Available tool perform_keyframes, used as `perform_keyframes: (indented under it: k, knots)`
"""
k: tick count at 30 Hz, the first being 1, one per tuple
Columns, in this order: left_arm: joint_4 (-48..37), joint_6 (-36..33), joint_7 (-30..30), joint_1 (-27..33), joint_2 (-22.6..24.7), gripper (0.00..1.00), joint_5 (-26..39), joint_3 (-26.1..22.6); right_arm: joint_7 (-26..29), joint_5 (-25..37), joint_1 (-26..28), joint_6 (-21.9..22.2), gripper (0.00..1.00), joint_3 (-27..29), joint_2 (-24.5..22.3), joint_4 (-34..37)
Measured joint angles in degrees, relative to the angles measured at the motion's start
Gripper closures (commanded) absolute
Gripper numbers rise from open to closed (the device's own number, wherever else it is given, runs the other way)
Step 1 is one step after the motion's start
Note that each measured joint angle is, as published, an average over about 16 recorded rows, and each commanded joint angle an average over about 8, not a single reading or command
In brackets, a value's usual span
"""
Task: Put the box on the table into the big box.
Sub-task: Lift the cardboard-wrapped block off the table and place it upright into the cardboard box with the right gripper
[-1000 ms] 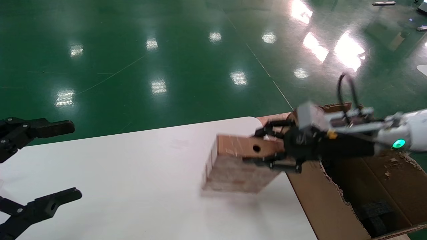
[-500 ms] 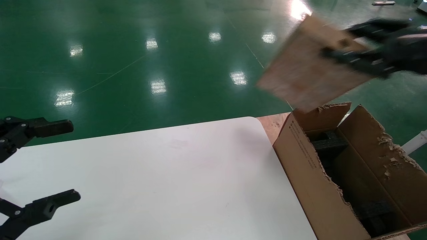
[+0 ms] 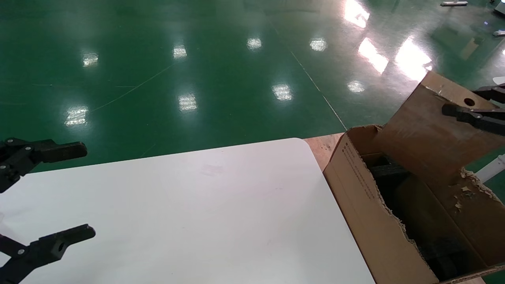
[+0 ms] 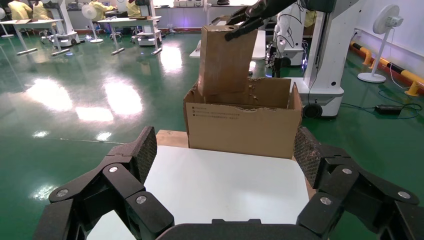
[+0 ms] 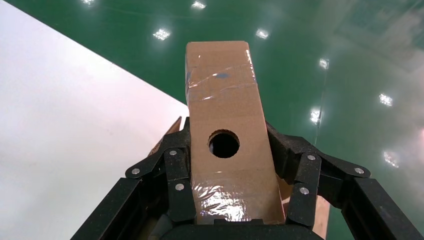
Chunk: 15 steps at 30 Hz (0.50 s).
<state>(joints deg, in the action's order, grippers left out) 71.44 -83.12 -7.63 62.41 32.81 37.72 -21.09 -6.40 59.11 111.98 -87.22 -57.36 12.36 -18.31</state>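
The right gripper (image 5: 227,172) has the box (image 3: 432,130) clamped across its narrow sides, one of the fingers (image 3: 467,114) pressed flat on each side of it, up near the end with the round hole (image 5: 223,144). The box hangs tilted, its held end high and its lower end dipping down into the open top of the big box (image 3: 367,221), close to the carton's far end. From the left wrist view the box's bottom edge sits just below the carton's ragged rim (image 4: 240,97), so it is partly inside but not lying on the bottom. Clear tape (image 5: 220,82) crosses the box's far end and wraps the end between the fingers.

The big box stands just beside the desk (image 3: 189,213), off its right-hand end, on a reddish-brown wooden surface (image 3: 323,146) that shows between the desk's rounded corner and the carton. A line of small printed text (image 3: 359,173) runs along the carton wall that faces the desk. Inside the carton, black foam blocks (image 3: 388,167) sit near its far end, below the hanging box, and more dark foam lies at the near end.

The left gripper (image 3: 67,193) hovers over the end of the desk farthest from the big box, fingers spread wide with nothing between them. A glossy green floor (image 3: 197,71) lies beyond the desk.
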Motion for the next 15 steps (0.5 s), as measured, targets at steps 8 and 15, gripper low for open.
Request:
perform_keyframes:
  k: [8, 15]
  knots:
    - [0.00, 0.00, 0.00, 0.00, 0.00, 0.00, 0.00, 0.00, -4.79, -4.19, -7.94, 2.75, 1.00, 0.52, 2.12, 8.31]
    - [0.00, 0.00, 0.00, 0.00, 0.00, 0.00, 0.00, 0.00, -9.01, -8.83, -15.64, 4.46, 1.00, 2.61, 4.41, 16.64]
